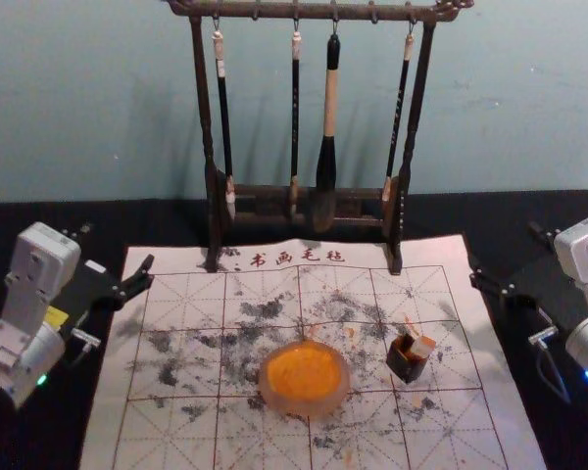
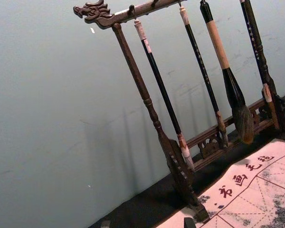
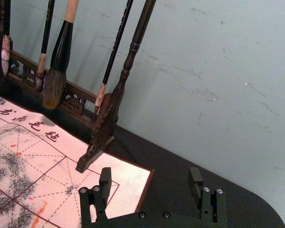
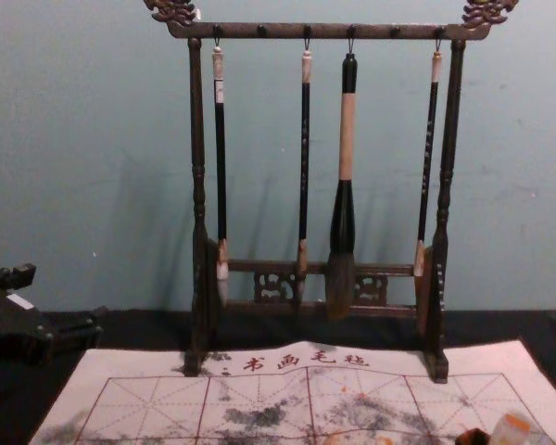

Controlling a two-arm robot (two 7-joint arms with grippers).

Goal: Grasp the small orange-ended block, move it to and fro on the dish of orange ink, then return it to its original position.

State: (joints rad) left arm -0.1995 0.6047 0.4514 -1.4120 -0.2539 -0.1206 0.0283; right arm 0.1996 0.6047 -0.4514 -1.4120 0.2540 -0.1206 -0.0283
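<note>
The small block [image 1: 422, 347] sits tilted in a dark, open-topped holder [image 1: 409, 366] on the mat [image 1: 176, 431], to the right of the dish [image 1: 341, 397] and just beside it. The chest view has the pale block near the mat's lower right part, marked with orange at its upper end. Orange ink [image 1: 303, 373] lies in the round dish (a few orange spots have landed on the mat too).

The right gripper [image 1: 503, 251] is over the right side of the table, released, its 2 fingers [image 3: 195, 180] spread wide with only air between them. The left gripper [image 1: 118, 247] is parked over the left side, also released, its 2 fingers apart and grasping nothing.

Behind the dish and holder, a carved wooden rack [image 1: 209, 147] stands upright at the mat's far edge, with 4 brushes hanging from it, the thickest brush [image 1: 327, 147] third from the left.
</note>
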